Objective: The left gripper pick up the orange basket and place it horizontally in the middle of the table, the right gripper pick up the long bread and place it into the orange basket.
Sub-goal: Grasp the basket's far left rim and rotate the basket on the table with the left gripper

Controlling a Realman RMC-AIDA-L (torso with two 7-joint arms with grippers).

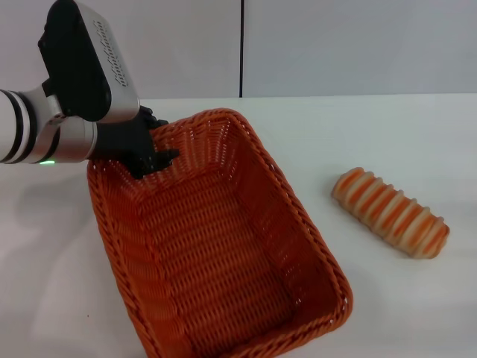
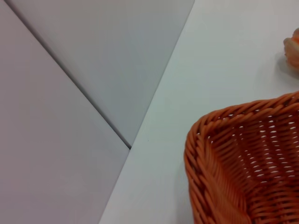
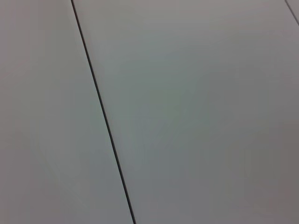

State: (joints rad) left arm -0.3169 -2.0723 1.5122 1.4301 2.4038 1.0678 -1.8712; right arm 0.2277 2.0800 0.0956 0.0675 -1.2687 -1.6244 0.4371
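Observation:
The orange basket lies on the white table, its long axis running from far to near and a little slanted. My left gripper sits at the basket's far left rim, one black finger inside the wall, closing on the rim. A far corner of the basket shows at the lower right of the left wrist view. The long bread, cream with orange-brown stripes, rests on the table to the right of the basket, apart from it; its end shows in the left wrist view. My right gripper is out of view.
A grey wall with a dark vertical seam stands behind the table. The right wrist view shows only grey wall panel with a seam. Bare tabletop lies between basket and bread.

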